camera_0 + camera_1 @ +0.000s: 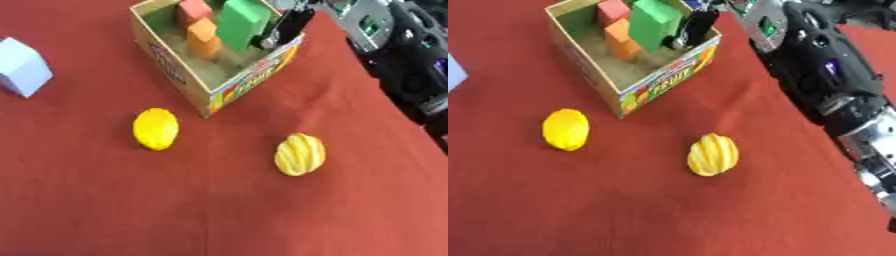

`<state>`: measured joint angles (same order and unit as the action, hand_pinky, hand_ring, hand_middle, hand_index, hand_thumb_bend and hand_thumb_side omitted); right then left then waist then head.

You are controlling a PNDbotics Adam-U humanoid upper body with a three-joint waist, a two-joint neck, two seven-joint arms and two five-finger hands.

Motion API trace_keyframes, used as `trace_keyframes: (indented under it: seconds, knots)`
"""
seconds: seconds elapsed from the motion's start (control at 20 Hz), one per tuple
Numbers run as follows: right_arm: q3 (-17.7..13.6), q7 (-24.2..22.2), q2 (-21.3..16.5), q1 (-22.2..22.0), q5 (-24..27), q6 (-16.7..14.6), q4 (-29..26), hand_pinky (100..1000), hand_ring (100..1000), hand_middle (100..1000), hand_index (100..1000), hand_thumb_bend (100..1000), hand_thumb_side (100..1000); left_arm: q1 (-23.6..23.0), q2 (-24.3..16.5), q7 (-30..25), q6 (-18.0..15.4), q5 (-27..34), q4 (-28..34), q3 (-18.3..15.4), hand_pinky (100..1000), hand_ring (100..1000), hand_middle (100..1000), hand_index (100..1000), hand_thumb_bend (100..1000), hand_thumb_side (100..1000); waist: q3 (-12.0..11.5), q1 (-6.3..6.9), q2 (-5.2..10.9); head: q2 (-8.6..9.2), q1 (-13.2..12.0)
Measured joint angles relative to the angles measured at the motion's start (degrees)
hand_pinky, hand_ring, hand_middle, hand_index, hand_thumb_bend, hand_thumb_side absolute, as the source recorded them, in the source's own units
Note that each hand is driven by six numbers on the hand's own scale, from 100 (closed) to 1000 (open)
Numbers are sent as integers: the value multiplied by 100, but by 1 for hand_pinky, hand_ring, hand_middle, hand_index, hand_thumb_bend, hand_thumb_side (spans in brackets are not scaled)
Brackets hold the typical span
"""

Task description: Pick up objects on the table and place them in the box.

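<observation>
- Red worktop, cardboard box at the far middle, open top, printed sides.
- In the box: green block upright, red block at the back, orange block in front of it.
- Right hand comes in from the upper right over the box's right rim; dark fingers point down into the box, just beside the green block.
- Can't tell if the fingers touch or hold the green block, or how far open the hand is; blurred.
- Right arm runs along the right edge, black with silver joints.
- Left hand shows in neither view.
- Lemon lies on the worktop near the box's front corner, to its left.
- Ribbed yellow fruit lies right of the lemon, well apart from it, in front of the box.
- Pale blue block at the left edge, well apart from the box.
- Both yellow things are outside the box, nothing touching them.
</observation>
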<state>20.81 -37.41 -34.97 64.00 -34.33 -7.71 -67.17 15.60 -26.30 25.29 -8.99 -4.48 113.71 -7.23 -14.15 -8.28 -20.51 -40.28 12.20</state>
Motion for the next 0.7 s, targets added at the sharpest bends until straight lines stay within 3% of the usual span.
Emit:
trace_keyframes:
  seconds: [0.25,0.35,0.45,0.5,0.7]
  knots:
    - [-34,-68,0,0,-36,41,-29,940,999,905,940,285,100,1,0,-12,8,0,0,1,758,569,557,816,100,506,16,0,51,-2,-22]
    - [-35,-110,0,-2,-36,38,-39,960,1000,930,969,325,150,1,0,-14,10,0,0,1,758,568,556,816,100,505,25,0,72,-3,-27]
    - [-39,-138,0,-3,-40,36,-43,952,1000,914,964,259,137,1,0,-15,10,0,0,1,757,568,555,816,100,505,33,0,77,-3,-27]
    - [-48,-140,0,-4,-35,40,-43,947,1000,909,961,263,102,1,1,-15,10,0,0,1,757,568,555,816,100,505,33,0,78,-4,-27]
    - [-71,-63,1,-6,37,92,-39,941,1000,902,960,248,100,1,1,-15,10,0,0,1,757,568,553,815,100,503,33,0,91,-4,-27]
